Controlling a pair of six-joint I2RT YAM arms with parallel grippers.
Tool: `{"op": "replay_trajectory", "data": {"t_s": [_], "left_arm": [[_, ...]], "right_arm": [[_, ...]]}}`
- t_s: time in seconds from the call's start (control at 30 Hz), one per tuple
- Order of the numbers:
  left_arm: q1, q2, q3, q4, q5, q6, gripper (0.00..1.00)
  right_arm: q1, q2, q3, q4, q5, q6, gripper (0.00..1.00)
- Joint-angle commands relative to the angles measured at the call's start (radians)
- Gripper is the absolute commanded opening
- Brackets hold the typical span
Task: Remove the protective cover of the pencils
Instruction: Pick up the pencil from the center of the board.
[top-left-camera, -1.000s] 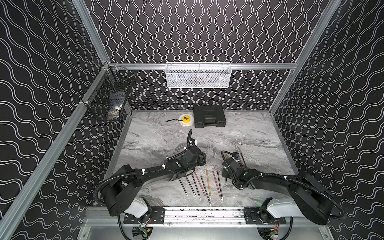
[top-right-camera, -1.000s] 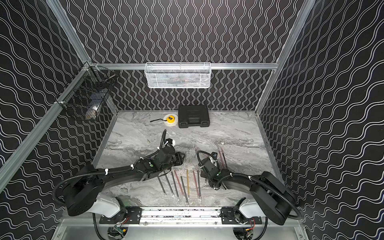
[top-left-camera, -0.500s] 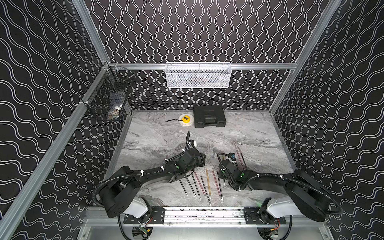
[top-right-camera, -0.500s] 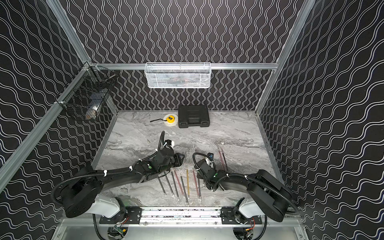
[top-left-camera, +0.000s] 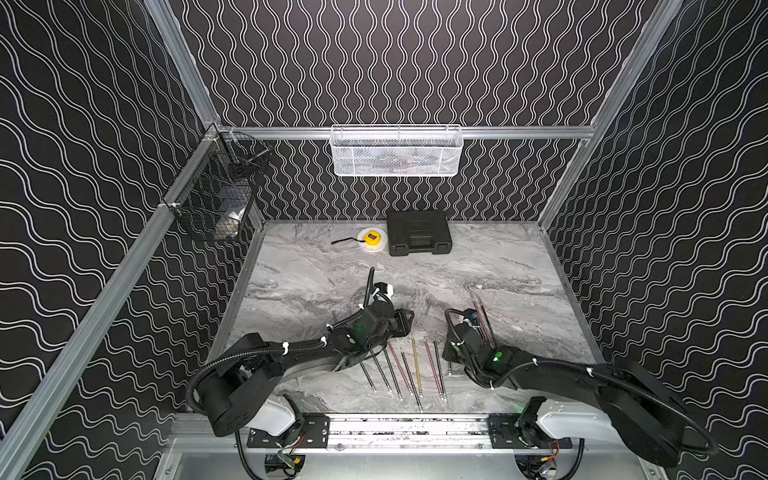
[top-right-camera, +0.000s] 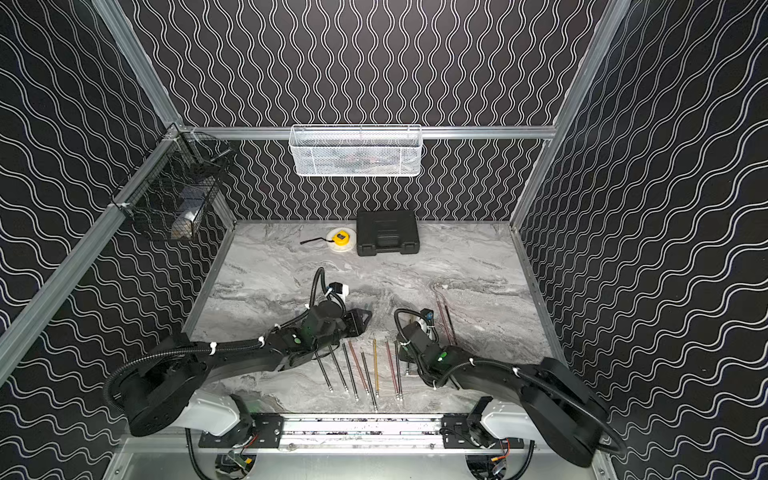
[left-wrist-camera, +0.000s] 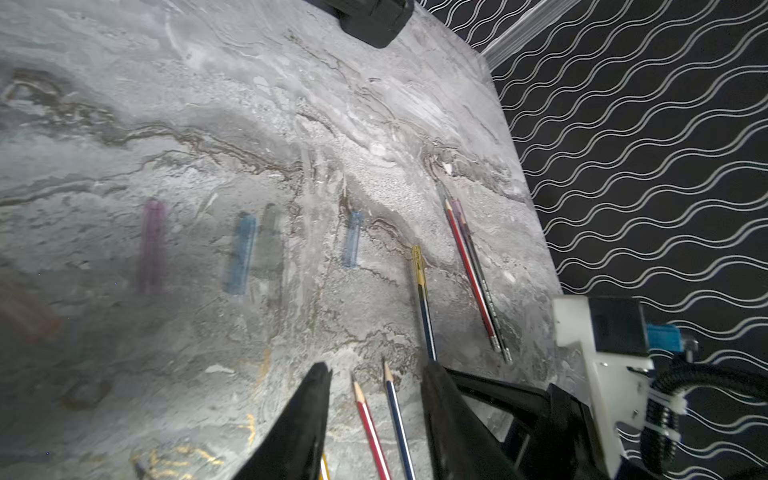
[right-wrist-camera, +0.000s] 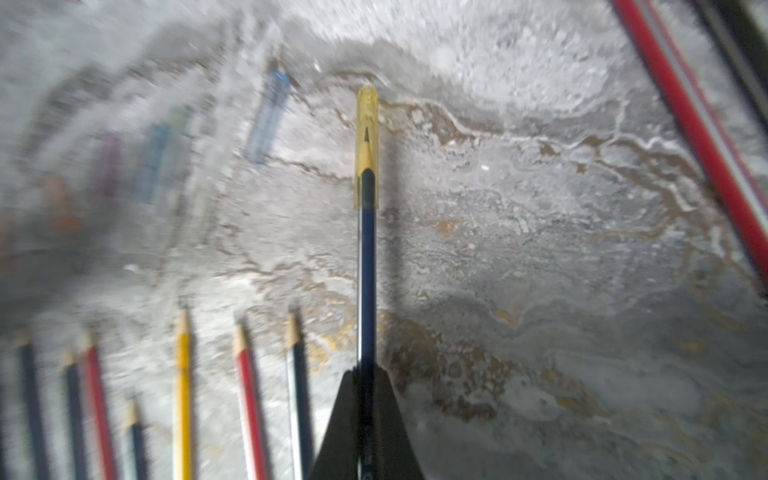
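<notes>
Pinching a dark pencil (right-wrist-camera: 368, 270) in our right gripper (right-wrist-camera: 368, 374), its yellow cover (right-wrist-camera: 367, 141) still on ahead, we had our left gripper (left-wrist-camera: 376, 368) spread, empty; loose covers (left-wrist-camera: 241, 253) lay beyond it, most pencils (right-wrist-camera: 183, 374) bare.

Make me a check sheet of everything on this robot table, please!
Surface: grey veined marble table.
Job's things: bare pencils in a row; loose caps beyond them; blue pencil wearing a yellow cap.
Clutter: black case, yellow tape measure at the back.
Hands: left hand open, empty; right hand shut on the blue pencil.
Cables: black cable loops at both wrists.
Surroundings: white basket, black wire basket on wavy walls.
</notes>
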Motion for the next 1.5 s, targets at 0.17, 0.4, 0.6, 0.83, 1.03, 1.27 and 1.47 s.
{"op": "replay_trajectory", "data": {"t_s": [0.17,0.4,0.6,0.83,1.03,1.27,1.47], "left_arm": [[0.002,0.003,-0.013,0.162,0.097,0.047,0.46],[0.001,0.028,-0.044,0.337,0.218,0.043,0.48],[0.001,0.082,-0.002,0.357,0.264,0.031,0.48],[0.000,0.141,0.010,0.393,0.284,0.012,0.48],[0.000,0.159,0.036,0.341,0.255,0.018,0.48],[0.001,0.177,0.048,0.339,0.253,0.010,0.48],[-0.001,0.191,0.066,0.328,0.264,0.002,0.47]], "right_arm": [[0.002,-0.350,-0.099,-0.006,-0.103,-0.039,0.00],[0.004,-0.544,-0.157,-0.002,-0.170,-0.057,0.00],[0.003,-0.524,-0.151,0.035,-0.226,-0.069,0.00],[0.008,-0.498,-0.183,0.130,-0.277,-0.067,0.00],[0.020,-0.489,-0.168,0.142,-0.292,-0.074,0.00],[0.074,-0.468,-0.155,0.154,-0.264,-0.071,0.00],[0.123,-0.470,-0.135,0.148,-0.222,-0.082,0.00]]}}
